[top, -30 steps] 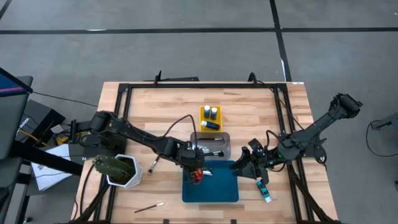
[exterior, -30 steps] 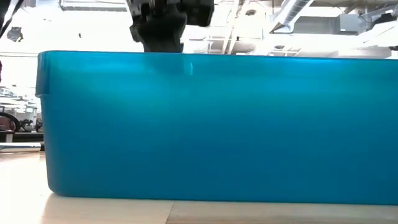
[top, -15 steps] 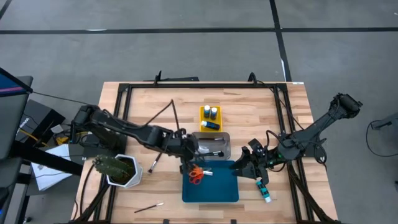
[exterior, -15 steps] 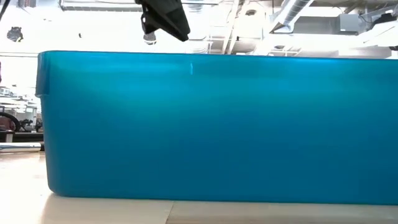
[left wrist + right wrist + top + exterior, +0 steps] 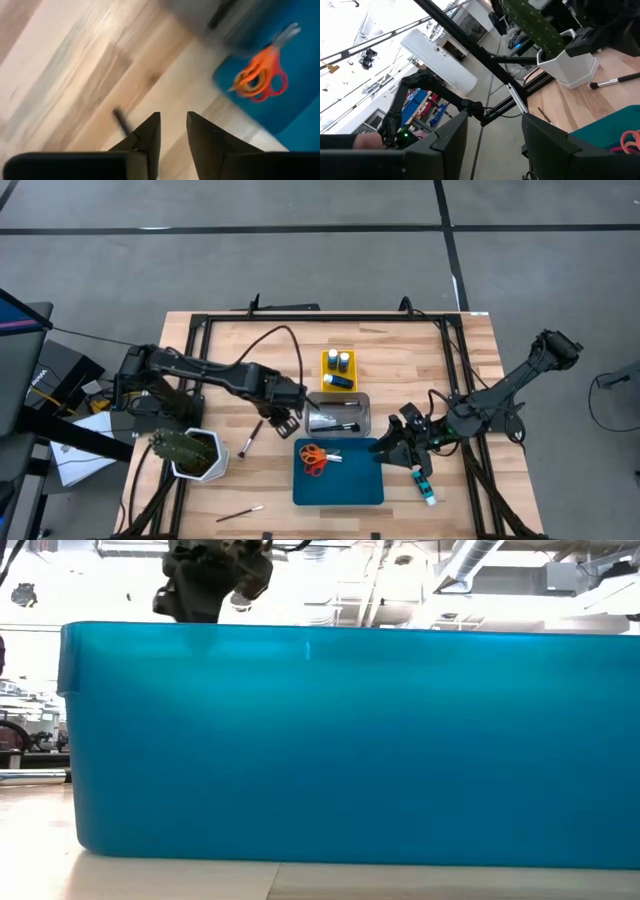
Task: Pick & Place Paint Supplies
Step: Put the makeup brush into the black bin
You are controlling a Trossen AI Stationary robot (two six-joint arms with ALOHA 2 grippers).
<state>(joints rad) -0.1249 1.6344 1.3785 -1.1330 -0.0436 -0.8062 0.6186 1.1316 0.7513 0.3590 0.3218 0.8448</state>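
Observation:
Orange-handled scissors [image 5: 316, 459] [image 5: 260, 75] lie flat in the blue tray [image 5: 350, 488]. My left gripper [image 5: 283, 423] [image 5: 173, 125] hovers open and empty over bare table left of that tray, near a dark-handled brush [image 5: 248, 438] [image 5: 121, 121]. Blue bottles [image 5: 338, 368] sit in the yellow tray, two upright and one lying. Brushes [image 5: 340, 420] lie in the clear tray. Another bottle [image 5: 425, 485] lies on the table to the right, close to my open right gripper [image 5: 395, 445] [image 5: 492, 125]. A second brush [image 5: 240, 512] lies by the near edge.
A cactus in a white pot [image 5: 190, 450] [image 5: 567, 65] stands near the table's left edge. The black frame [image 5: 320, 318] borders the table. In the low view the blue tray's wall [image 5: 340, 740] fills the picture, with my left arm [image 5: 205, 580] above it.
My left gripper has risen from over the blue tray and drawn back toward the table's left and far side. The scissors, which were under its fingers a second ago, now lie uncovered in the tray. My right arm has kept still.

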